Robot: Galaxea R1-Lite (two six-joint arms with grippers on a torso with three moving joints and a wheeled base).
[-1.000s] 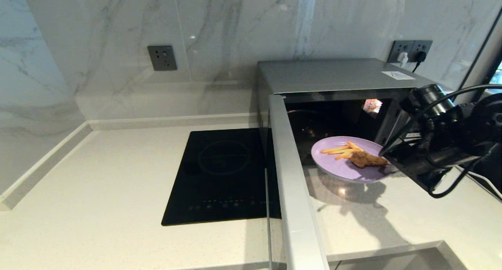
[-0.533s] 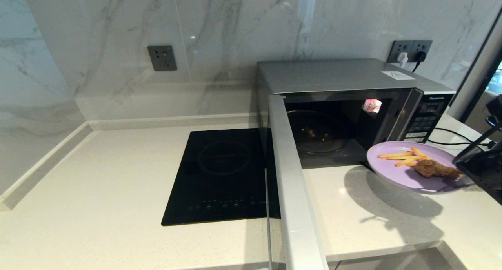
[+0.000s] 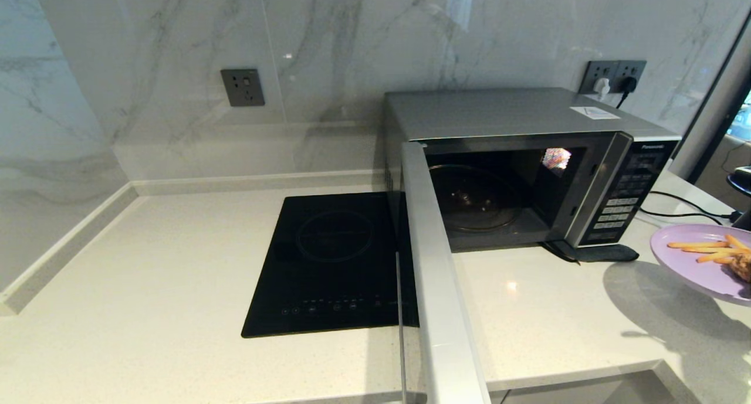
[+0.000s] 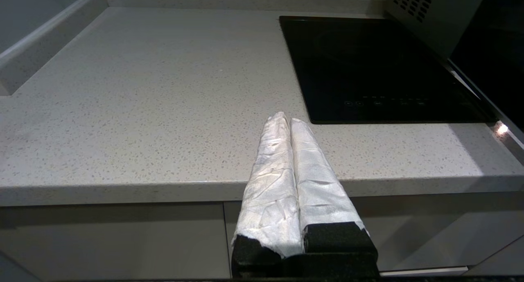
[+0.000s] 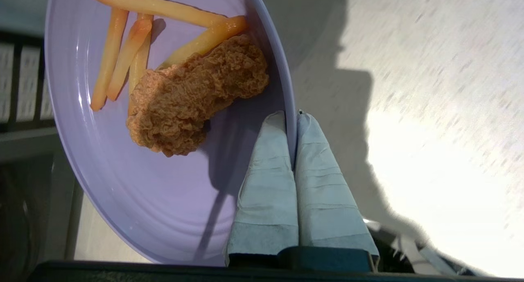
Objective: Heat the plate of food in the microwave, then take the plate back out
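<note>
The left gripper (image 4: 290,120) hangs at the pale speckled stone table's (image 3: 146,287) front edge, jaws pressed together on nothing. Right of the flat black glass cooktop (image 3: 331,263), the silver-grey microwave (image 3: 504,114) stands with its door swung open. At the far right, the right gripper (image 5: 291,117) pinches the round lilac plate of fries and fried piece (image 3: 698,262) by its rim (held above the table).

One microwave (image 3: 528,158), one plate of food (image 3: 692,257), one cooktop (image 3: 334,263), two wall sockets (image 3: 242,87).
</note>
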